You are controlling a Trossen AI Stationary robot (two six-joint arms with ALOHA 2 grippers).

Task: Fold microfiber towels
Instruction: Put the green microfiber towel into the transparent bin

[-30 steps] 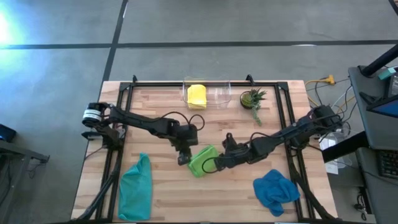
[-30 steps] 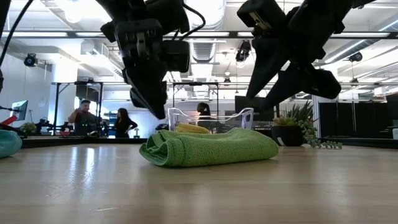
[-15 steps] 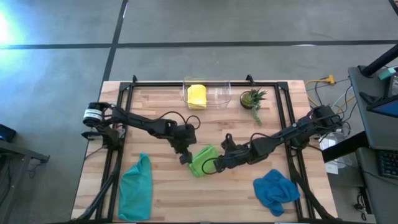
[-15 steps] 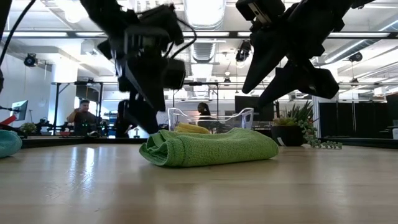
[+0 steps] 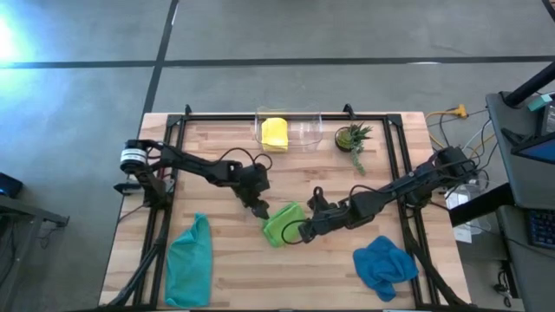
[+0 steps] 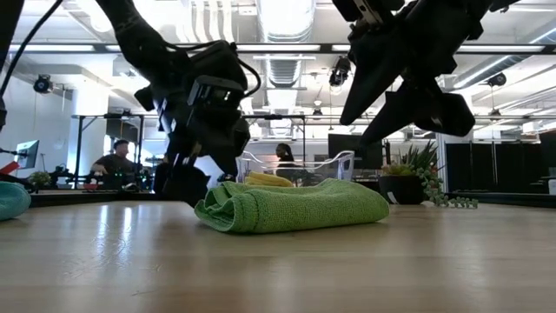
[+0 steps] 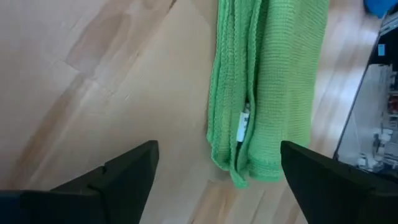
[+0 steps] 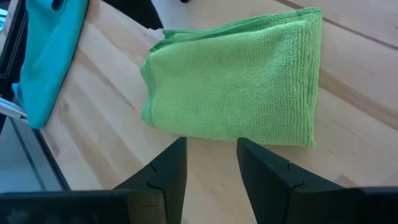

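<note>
Green folded towel lies between both end effectors, ungripped.

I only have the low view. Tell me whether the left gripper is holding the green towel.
Observer: No. The left wrist view shows the left gripper open, with nothing between its fingers. The green towel lies folded on the table ahead of them.
Operator: Now give me the right gripper.
Observer: The right gripper is open too. Its fingertips stop short of the towel's edge and hold nothing.
Operator: List the other towels.
Observer: From above, the teal towel is on the left arm's side and the blue towel lies crumpled on the right arm's side. The yellow towel is in the clear bin.
</note>
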